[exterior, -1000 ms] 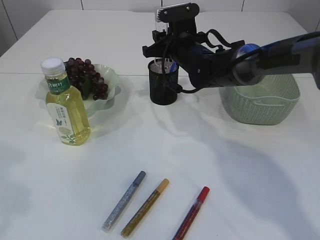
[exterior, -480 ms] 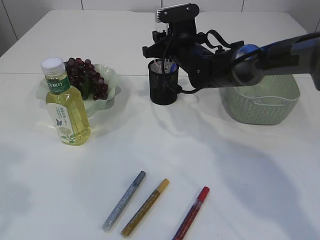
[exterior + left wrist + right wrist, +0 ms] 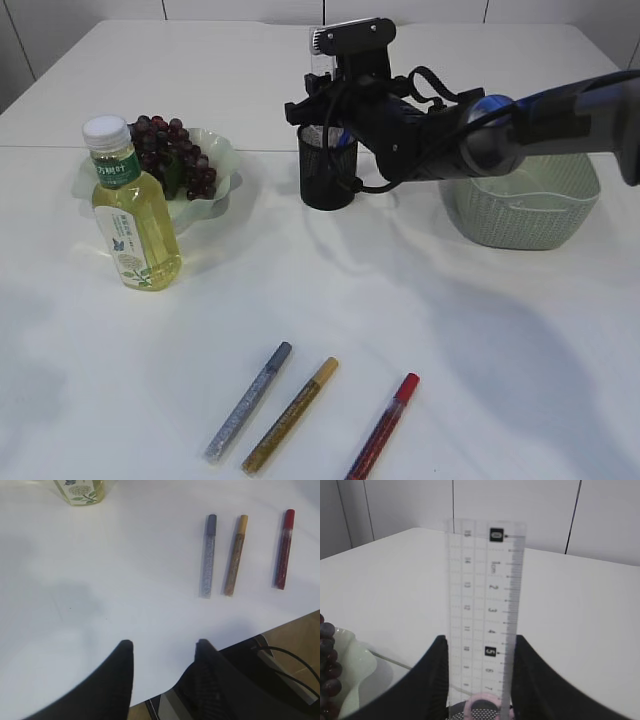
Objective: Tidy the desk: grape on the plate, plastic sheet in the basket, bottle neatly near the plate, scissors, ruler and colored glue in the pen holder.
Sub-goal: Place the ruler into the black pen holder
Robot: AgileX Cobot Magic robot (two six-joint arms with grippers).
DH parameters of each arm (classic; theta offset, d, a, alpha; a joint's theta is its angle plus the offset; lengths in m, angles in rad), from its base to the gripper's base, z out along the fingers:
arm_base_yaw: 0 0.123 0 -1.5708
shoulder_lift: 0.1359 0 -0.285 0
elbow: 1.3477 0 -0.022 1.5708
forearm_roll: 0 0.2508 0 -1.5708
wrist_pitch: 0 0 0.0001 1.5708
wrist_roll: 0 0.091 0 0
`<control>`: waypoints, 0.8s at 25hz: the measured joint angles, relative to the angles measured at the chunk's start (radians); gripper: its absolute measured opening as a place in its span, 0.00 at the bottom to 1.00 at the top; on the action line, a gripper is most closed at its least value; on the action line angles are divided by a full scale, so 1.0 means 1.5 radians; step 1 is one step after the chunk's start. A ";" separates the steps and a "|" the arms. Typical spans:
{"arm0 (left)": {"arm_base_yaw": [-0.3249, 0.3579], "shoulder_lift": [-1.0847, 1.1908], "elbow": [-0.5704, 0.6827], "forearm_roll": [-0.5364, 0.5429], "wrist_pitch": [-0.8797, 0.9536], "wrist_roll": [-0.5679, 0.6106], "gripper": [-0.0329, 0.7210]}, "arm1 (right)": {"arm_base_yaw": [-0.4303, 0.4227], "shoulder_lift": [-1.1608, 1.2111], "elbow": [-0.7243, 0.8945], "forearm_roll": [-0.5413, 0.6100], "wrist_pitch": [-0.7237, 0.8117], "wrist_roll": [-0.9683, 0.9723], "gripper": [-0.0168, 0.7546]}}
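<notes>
My right gripper (image 3: 480, 645) is shut on the edges of a clear ruler (image 3: 485, 590), held upright with its lower end inside the black mesh pen holder (image 3: 327, 170). A pink scissors handle (image 3: 481, 702) pokes out of the holder beside the ruler. Silver (image 3: 248, 400), gold (image 3: 290, 413) and red (image 3: 383, 425) glue pens lie side by side near the front edge. My left gripper (image 3: 162, 647) hovers open and empty over the table's front edge, short of the pens (image 3: 236, 555). Grapes (image 3: 170, 150) rest on the green plate (image 3: 225, 165), and the bottle (image 3: 130, 215) stands in front of it. The plastic sheet is not clearly visible.
A pale green woven basket (image 3: 530, 205) stands at the right behind my right arm. The table's front edge and some cables show below it in the left wrist view.
My right arm has sunk slightly, bringing the ruler lower into the pen holder. Nothing else has moved.
</notes>
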 joint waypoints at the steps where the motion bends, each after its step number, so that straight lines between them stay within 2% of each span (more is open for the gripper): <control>1: 0.000 0.000 0.000 0.000 0.000 0.000 0.44 | 0.000 0.001 0.000 0.000 0.000 0.000 0.39; 20: 0.000 0.000 0.000 0.011 -0.007 0.000 0.44 | 0.000 0.007 0.000 -0.011 0.000 0.000 0.41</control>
